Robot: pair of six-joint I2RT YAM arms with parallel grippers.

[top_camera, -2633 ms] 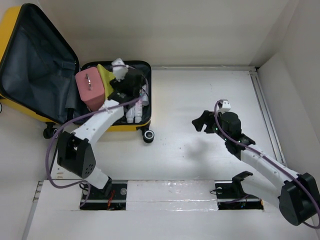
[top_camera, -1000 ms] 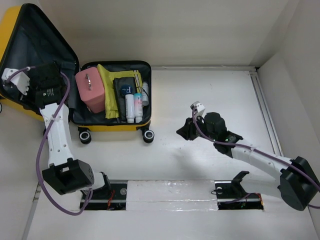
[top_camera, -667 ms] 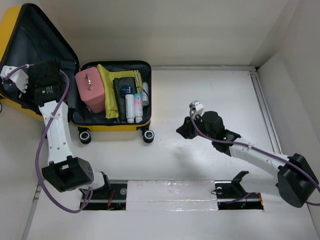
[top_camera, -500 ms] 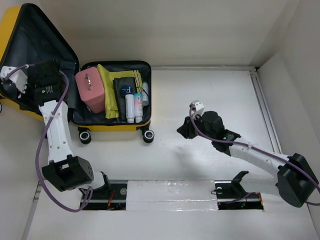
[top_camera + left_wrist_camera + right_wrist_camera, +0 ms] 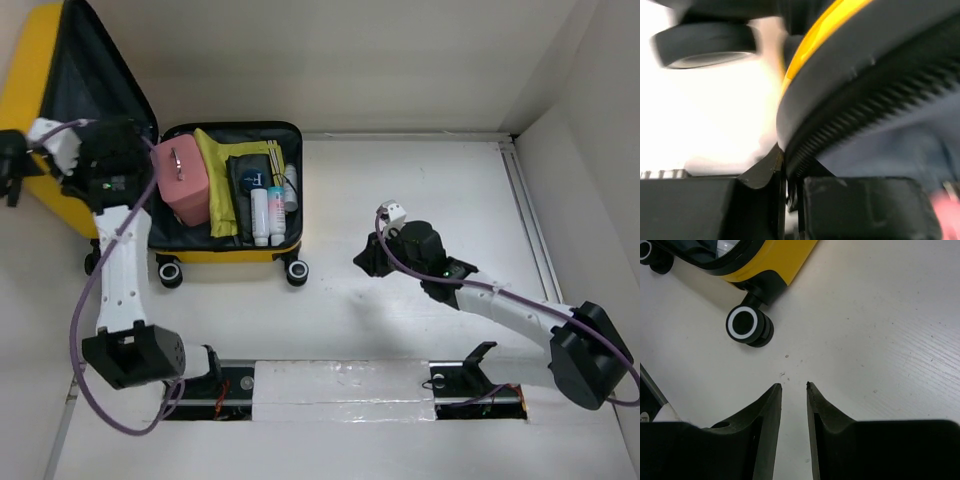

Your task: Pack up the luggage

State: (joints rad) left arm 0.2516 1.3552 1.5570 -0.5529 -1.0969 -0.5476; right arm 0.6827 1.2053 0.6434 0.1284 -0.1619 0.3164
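Top view, luggage [image 5: 45,110]: sitting at ten o'clock on the table [image 5: 400,200], its yellow lid standing raised over the packed lower half.
Top view, contents: a pink case [image 5: 178,185], a yellow-green cloth [image 5: 220,180], a dark pouch [image 5: 250,172] and white tubes [image 5: 262,215] are filling the lower half side by side.
Top view, progress: packing is looking done; closing the lid and zipping are remaining, as I judge it.
Top view, right gripper [image 5: 362,258]: hovering over bare table near four o'clock of the case, holding nothing.
Left wrist view, left gripper [image 5: 790,187]: pinching the lid's edge, jaws nearly together on the black zip band [image 5: 865,117].
Left wrist view, look: yellow shell curving above grey rim and toothed zip; a black wheel [image 5: 702,45] is blurring at eleven o'clock.
Right wrist view, right gripper: fingers [image 5: 767,412] standing narrowly apart, empty.
Right wrist view, luggage: yellow corner and wheel lying at eleven o'clock, well apart from the fingers.
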